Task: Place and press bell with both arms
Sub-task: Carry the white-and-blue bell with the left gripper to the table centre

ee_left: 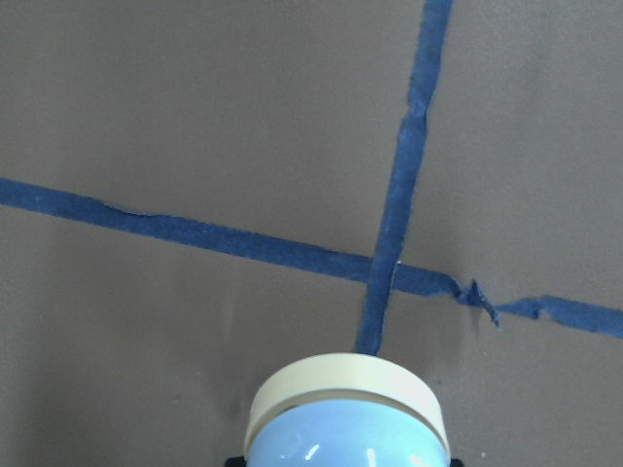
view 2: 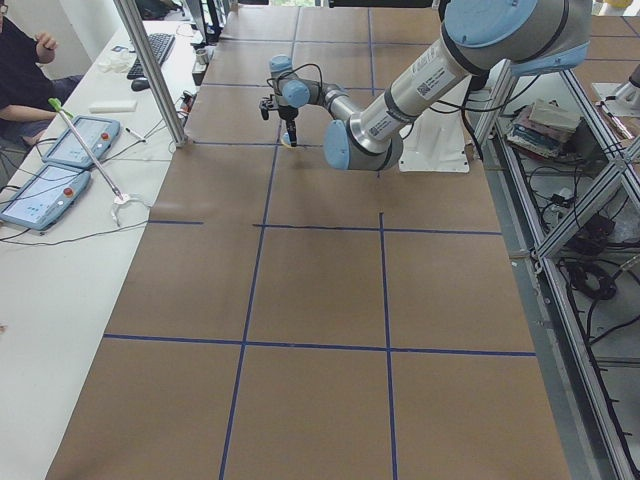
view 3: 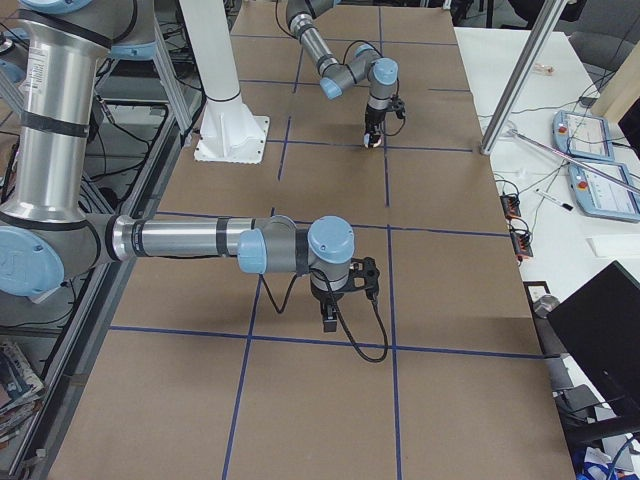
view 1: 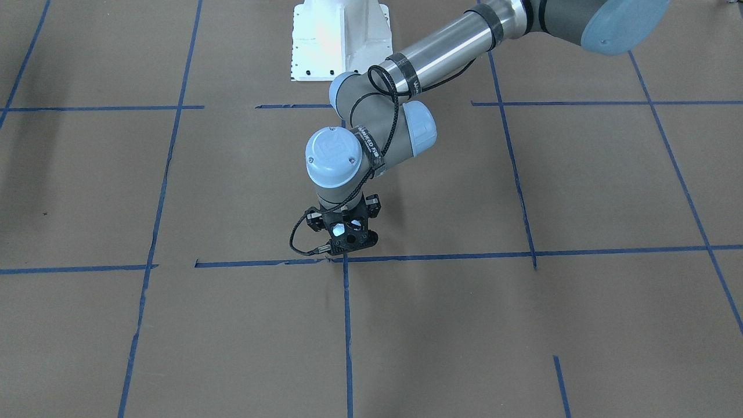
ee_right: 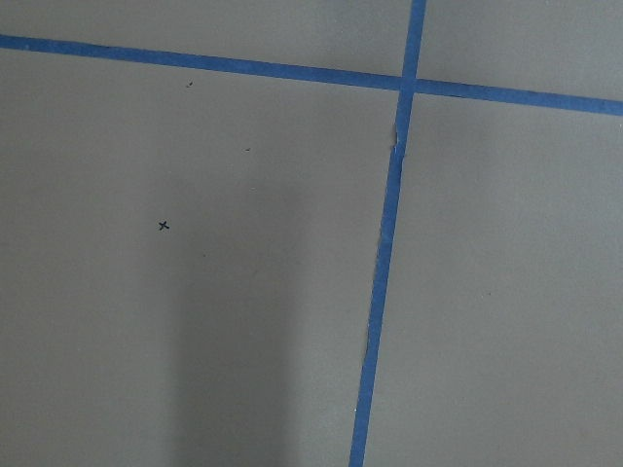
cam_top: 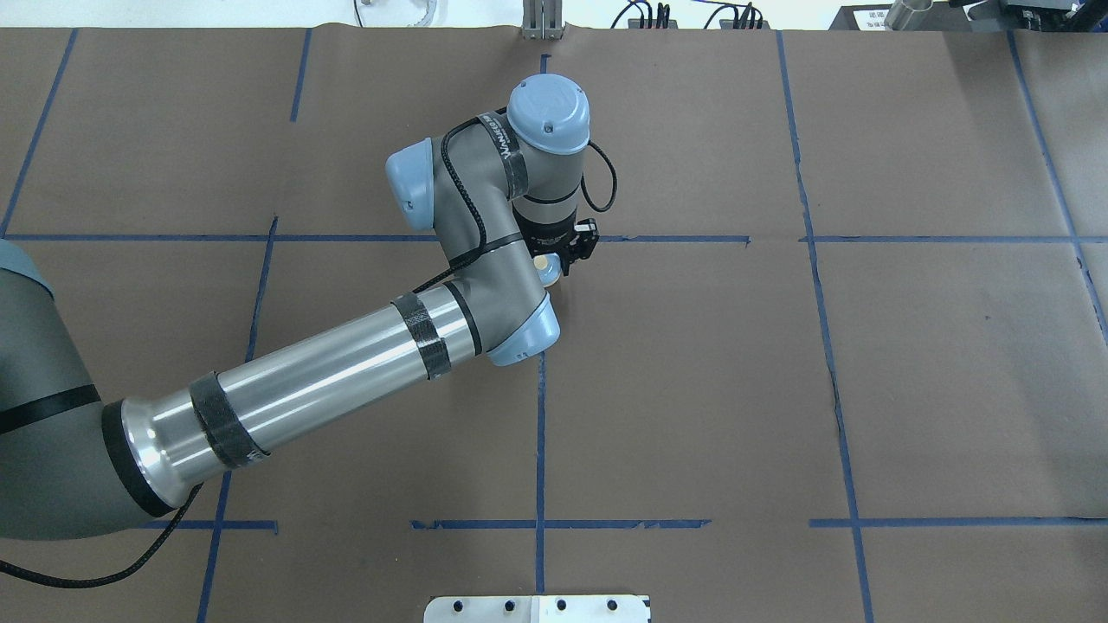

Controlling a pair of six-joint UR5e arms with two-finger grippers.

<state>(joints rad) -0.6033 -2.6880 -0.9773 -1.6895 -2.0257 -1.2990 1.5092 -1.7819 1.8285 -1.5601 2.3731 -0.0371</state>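
The left arm reaches in from the table's left end to its middle, wrist turned down. The left gripper points at the paper and is clamped on the bell, whose blue dome and cream base ring fill the lower edge of the left wrist view, upright. The bell sits at a blue tape crossing, on the centre line and toward the operators' edge; the ring's rim lies just short of the crossing itself. Whether the base touches the paper cannot be told. In the overhead view only a bit of the bell's blue dome shows, with a cream spot, beside the wrist. The right arm is seen only from the right end: it stretches over the table toward that end, and the right gripper hangs tip-down well above the table. Whether it is apart or together cannot be told. Its wrist view shows a tape crossing and a small x mark. The white pedestal stands at the robot's edge.
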